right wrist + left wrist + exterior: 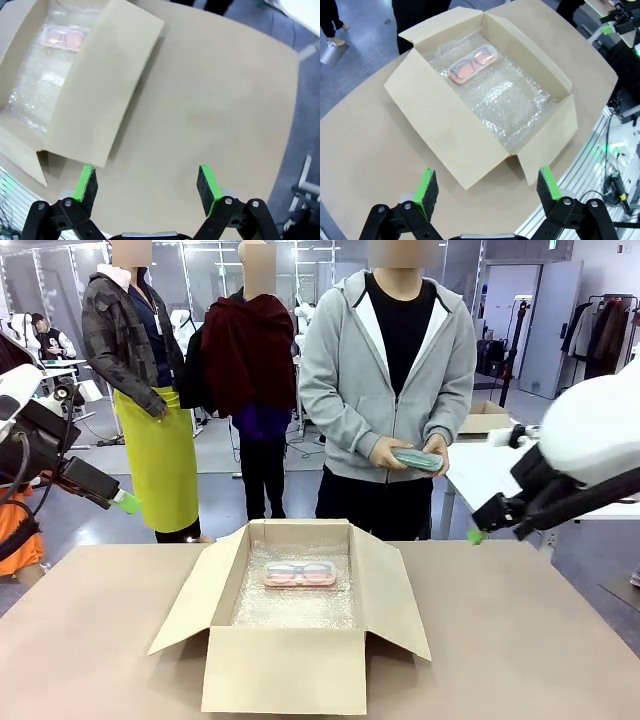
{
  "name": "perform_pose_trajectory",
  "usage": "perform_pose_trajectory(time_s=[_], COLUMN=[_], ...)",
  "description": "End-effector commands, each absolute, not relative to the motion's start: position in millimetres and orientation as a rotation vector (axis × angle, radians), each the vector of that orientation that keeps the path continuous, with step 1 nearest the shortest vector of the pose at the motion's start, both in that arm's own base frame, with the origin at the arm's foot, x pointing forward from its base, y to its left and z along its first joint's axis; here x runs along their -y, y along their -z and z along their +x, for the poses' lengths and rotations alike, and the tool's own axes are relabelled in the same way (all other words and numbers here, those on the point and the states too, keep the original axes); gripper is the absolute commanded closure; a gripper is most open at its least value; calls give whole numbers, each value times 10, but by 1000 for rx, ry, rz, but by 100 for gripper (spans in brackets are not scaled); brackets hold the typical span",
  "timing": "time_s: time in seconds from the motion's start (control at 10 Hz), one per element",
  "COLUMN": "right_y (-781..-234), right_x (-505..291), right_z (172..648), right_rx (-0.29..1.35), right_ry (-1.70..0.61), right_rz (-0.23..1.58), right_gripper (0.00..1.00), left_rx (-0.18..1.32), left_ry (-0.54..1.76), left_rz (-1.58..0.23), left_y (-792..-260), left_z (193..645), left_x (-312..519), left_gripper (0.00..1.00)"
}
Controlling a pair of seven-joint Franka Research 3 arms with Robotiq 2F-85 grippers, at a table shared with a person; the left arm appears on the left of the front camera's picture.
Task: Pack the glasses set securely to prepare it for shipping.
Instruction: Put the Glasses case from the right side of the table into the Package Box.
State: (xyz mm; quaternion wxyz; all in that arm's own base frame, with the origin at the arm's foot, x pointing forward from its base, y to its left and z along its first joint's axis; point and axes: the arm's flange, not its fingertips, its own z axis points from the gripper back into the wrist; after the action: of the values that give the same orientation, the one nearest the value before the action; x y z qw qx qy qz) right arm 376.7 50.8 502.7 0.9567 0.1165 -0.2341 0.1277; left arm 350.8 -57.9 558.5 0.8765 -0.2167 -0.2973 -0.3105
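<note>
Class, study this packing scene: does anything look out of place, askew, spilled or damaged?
Nothing looks damaged or spilled. The pink case lies flat on the bubble wrap in the open box, toward its far end. The one thing outside the box is the mint green case, held in the person's hands.

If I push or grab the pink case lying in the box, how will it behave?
The pink case looks flat and rigid, so it probably won't roll or tip. Its glossy see-through top may be slippery to grip. Resting on bubble wrap, it likely sinks or drags slightly when pushed.
</note>
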Motion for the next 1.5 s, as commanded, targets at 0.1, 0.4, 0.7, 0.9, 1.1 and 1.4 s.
perform_pose_trajectory(time_s=[0.1,0.4,0.7,0.9,1.1,1.4], right_y=[-5195,-5101,-5101,-5101,-5101,-5101], right_x=[-491,-422,-422,-422,-422,-422], right_z=[3622,3686,3686,3686,3686,3686], right_rx=[441,456,456,456,456,456], right_ry=[-169,-216,-216,-216,-216,-216], right_rz=[164,218,218,218,218,218], right_gripper=[0,0,0,0,0,0], left_rx=[632,632,632,632,632,632], left_ry=[652,652,652,652,652,652], left_rz=[-474,-474,-474,-474,-474,-474], left_y=[-5592,-5592,-5592,-5592,-5592,-5592], left_z=[3514,3514,3514,3514,3514,3514], left_x=[568,568,568,568,568,568], left_gripper=[0,0,0,0,0,0])
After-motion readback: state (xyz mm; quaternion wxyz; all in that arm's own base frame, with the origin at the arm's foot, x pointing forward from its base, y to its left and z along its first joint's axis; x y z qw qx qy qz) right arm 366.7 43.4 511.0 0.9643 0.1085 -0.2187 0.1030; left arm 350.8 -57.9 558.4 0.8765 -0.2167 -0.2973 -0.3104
